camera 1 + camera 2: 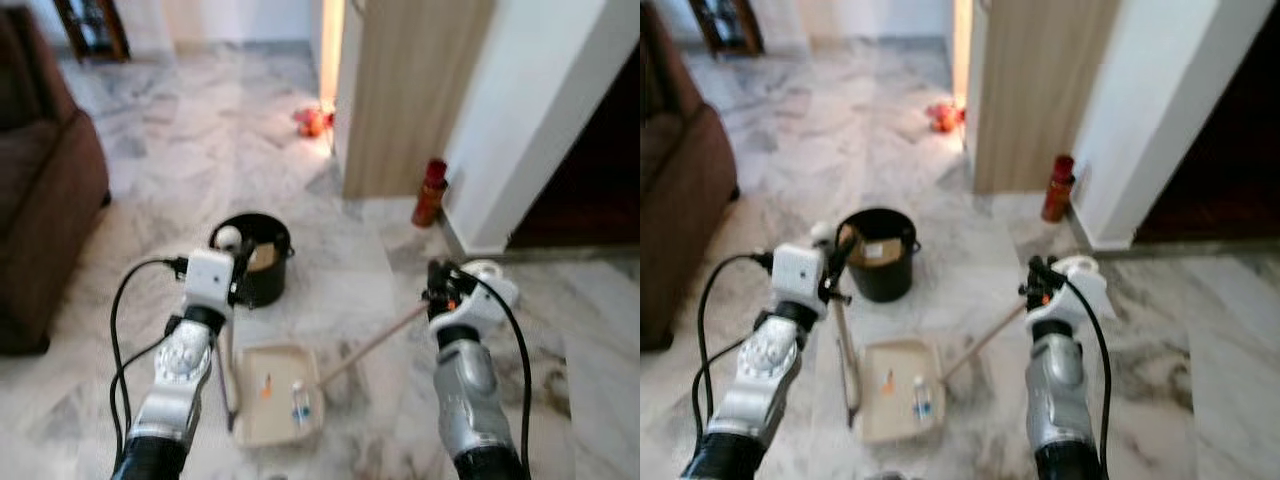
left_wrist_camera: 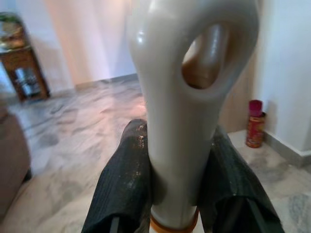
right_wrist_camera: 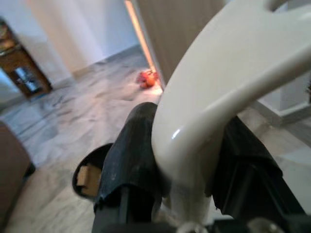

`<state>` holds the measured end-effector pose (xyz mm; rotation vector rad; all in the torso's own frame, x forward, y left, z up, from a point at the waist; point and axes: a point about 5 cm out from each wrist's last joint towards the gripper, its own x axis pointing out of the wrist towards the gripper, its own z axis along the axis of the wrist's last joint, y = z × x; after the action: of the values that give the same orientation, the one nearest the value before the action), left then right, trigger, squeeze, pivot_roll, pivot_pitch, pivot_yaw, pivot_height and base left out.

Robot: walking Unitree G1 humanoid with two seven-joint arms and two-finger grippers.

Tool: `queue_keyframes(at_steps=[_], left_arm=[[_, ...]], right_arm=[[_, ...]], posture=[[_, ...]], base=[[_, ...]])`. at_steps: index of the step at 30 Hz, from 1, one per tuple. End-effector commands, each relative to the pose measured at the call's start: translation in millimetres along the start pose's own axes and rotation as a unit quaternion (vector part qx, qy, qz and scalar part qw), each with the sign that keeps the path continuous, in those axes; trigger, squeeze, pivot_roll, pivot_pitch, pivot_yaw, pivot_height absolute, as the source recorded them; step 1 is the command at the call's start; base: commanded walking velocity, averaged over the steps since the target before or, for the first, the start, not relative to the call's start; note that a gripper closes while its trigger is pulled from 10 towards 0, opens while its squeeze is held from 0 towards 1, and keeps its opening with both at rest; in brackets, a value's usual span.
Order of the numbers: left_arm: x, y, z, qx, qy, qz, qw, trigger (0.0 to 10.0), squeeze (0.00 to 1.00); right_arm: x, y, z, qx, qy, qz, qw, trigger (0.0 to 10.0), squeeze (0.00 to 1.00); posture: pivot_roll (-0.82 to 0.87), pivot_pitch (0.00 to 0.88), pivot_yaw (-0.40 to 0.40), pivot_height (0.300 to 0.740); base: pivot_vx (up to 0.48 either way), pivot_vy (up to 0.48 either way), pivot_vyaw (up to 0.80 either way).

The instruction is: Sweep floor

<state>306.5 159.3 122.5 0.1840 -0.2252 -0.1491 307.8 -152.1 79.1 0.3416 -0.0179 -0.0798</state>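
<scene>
A cream long-handled dustpan (image 1: 275,405) lies on the marble floor between my arms. It holds an orange scrap (image 1: 266,385) and a small white and blue bottle (image 1: 299,402). My left gripper (image 1: 236,268) is shut on the broom's looped handle (image 2: 184,121), with a black finger (image 2: 124,184) on each side. My right gripper (image 1: 444,284) is shut on the dustpan's white handle top (image 3: 209,107). The dustpan's stick (image 1: 370,347) slants down to its right edge; the broom's head is not distinct.
A black bin (image 1: 262,262) with cardboard inside stands just beyond the dustpan. A brown sofa (image 1: 40,190) lies to the left. A wooden panel (image 1: 410,90), a red can (image 1: 430,193) and a white wall (image 1: 520,120) are ahead right. An orange object (image 1: 312,122) lies farther off.
</scene>
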Motion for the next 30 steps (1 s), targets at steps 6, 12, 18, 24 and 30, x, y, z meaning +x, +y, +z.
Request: queue_keyframes(at_steps=[6, 12, 18, 24, 30], left_arm=[[5.2, -2.6, 12.3, -0.003, -0.032, -0.005, 0.999, 10.0, 0.00], [5.1, -2.7, 12.1, -0.002, -0.029, -0.005, 1.000, 10.0, 0.00], [5.2, -3.4, 11.9, -0.004, -0.028, -0.005, 1.000, 10.0, 0.00], [5.3, -3.2, 11.3, -0.003, -0.025, -0.005, 1.000, 10.0, 0.00], [5.0, -3.6, 10.8, -0.004, -0.024, -0.004, 1.000, 10.0, 0.00]], right_arm=[[5.3, 5.2, 11.8, 0.025, -0.024, 0.008, 0.999, 10.0, 0.00], [6.4, 6.2, 11.8, 0.031, -0.020, 0.012, 0.999, 10.0, 0.00], [6.8, 6.6, 11.5, 0.032, -0.017, 0.016, 0.999, 10.0, 0.00], [6.2, 7.2, 11.1, 0.033, -0.016, 0.017, 0.999, 10.0, 0.00], [6.2, 7.7, 11.0, 0.031, -0.014, 0.021, 0.999, 10.0, 0.00]], posture=[[0.04, 0.000, -0.011, 0.740], [0.05, 0.000, -0.010, 0.740], [0.04, 0.000, -0.009, 0.740], [0.04, 0.000, -0.007, 0.740], [0.04, 0.000, -0.008, 0.740]], base=[[0.000, 0.000, 0.00], [0.000, 0.000, 0.00], [0.000, 0.000, 0.00], [0.000, 0.000, 0.00], [0.080, 0.000, 0.00]])
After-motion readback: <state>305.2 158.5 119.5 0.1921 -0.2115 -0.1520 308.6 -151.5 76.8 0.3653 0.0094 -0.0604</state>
